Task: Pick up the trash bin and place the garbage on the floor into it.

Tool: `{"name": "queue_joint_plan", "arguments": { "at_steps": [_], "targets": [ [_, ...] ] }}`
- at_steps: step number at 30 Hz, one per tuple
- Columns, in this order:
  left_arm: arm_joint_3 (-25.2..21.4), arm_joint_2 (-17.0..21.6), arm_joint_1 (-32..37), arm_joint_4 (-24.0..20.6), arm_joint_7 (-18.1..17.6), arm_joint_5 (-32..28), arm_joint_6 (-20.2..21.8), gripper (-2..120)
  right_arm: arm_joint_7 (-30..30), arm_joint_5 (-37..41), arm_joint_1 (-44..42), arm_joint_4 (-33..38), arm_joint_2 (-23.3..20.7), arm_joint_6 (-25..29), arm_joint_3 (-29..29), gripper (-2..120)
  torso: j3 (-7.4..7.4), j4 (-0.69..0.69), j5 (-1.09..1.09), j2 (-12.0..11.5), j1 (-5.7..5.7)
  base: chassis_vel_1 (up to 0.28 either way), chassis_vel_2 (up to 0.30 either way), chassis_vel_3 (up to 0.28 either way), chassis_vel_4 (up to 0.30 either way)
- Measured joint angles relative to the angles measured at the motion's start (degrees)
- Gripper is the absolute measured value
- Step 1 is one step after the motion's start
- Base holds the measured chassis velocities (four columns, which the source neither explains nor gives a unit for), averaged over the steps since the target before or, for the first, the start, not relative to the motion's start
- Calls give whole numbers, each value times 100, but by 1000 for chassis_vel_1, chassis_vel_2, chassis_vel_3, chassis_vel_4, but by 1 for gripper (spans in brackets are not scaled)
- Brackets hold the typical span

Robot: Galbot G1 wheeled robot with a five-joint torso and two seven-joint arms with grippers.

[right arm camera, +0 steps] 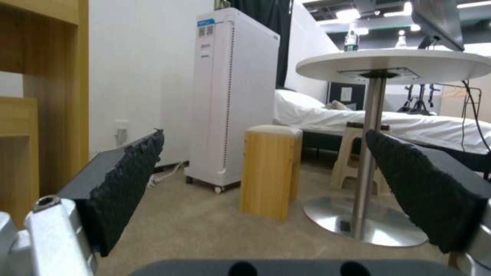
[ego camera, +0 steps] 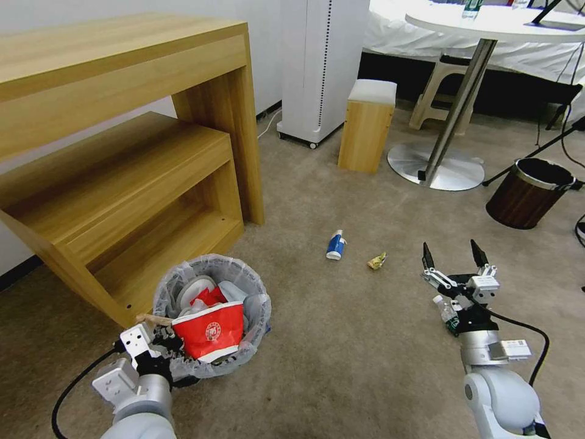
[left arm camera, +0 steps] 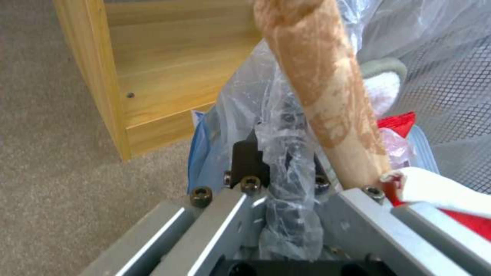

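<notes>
From my seat, the trash bin (ego camera: pixel 212 317) sits on the floor (ego camera: pixel 341 341) just in front of the wooden shelf unit (ego camera: pixel 122 152), with my left end effector (ego camera: pixel 159 341) on its near rim. To the bin's right lie a small bottle (ego camera: pixel 336 245) and, beyond it, a crumpled wrapper (ego camera: pixel 377 261). My right end effector (ego camera: pixel 454 256) hangs farther right of the bin.
</notes>
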Motion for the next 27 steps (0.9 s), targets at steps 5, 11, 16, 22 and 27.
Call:
{"name": "queue_joint_plan", "arguments": {
  "at_steps": [5,11,16,22,27],
  "targets": [
    [15,-16,23,-1,34,71,-13,1,0,5,4,-2,-13,0,2,100,0,0,0,0,0,0,0,0,0],
    [19,-16,39,7,48,117,-37,1,5,64,-2,13,-34,2,6,100,0,0,0,0,0,-6,-7,-8,-5],
    [21,-14,41,10,50,126,-78,1,14,94,5,32,-44,8,11,100,0,-1,0,0,0,-51,-46,-49,-45],
    [-13,11,52,11,51,95,-150,1,17,126,-6,40,-48,-40,24,100,0,0,0,0,0,-15,-16,-20,-15],
    [-33,31,65,11,57,47,-151,1,21,146,-17,41,-51,-120,30,100,0,1,0,0,0,0,0,0,0]
  ]
}}
